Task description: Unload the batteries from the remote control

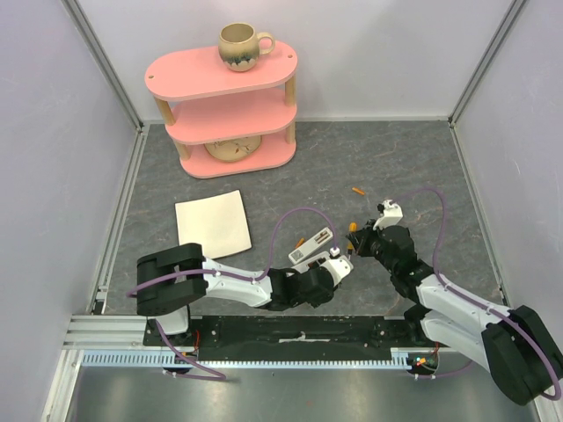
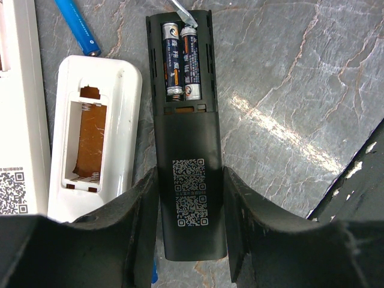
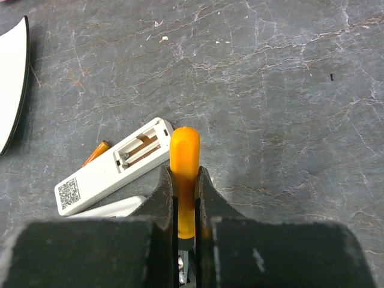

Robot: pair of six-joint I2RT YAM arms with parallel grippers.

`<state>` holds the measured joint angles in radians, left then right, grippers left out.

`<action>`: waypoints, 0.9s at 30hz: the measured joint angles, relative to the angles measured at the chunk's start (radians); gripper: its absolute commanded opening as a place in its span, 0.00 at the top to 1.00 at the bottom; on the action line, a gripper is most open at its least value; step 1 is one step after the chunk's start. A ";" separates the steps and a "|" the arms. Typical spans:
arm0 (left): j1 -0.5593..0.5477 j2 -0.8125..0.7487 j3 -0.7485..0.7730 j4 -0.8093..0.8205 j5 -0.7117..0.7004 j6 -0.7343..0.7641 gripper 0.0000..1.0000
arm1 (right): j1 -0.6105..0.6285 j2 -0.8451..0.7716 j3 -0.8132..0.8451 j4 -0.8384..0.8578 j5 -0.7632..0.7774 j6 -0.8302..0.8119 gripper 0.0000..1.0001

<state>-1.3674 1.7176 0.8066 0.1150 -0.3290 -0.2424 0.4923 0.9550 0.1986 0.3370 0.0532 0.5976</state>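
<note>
The left gripper (image 2: 189,198) clamps the black remote control (image 2: 188,138) by its sides, and the right gripper (image 3: 185,180) pinches an orange screwdriver handle (image 3: 184,157). Two dark blue batteries (image 2: 180,60) lie side by side in the remote's open far-end bay, lengthwise along it.

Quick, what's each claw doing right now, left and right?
Left claw: closed on the black remote.
Right claw: closed on the orange-handled screwdriver.
</note>
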 measured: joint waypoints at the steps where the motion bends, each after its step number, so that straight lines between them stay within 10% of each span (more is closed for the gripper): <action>1: 0.000 0.000 -0.001 0.001 0.000 0.000 0.98 | 0.000 0.002 -0.004 0.010 -0.003 0.004 1.00; 17: 0.006 -0.003 -0.011 0.016 0.014 0.000 0.98 | -0.018 -0.027 -0.132 0.373 -0.129 0.154 1.00; 27: 0.009 -0.004 -0.015 0.024 0.018 0.000 0.98 | 0.014 -0.124 -0.132 0.294 -0.254 0.229 1.00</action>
<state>-1.3582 1.7138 0.7914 0.1390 -0.3115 -0.2424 0.5068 0.8310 0.0666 0.6315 -0.2005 0.8268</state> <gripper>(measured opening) 0.483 0.067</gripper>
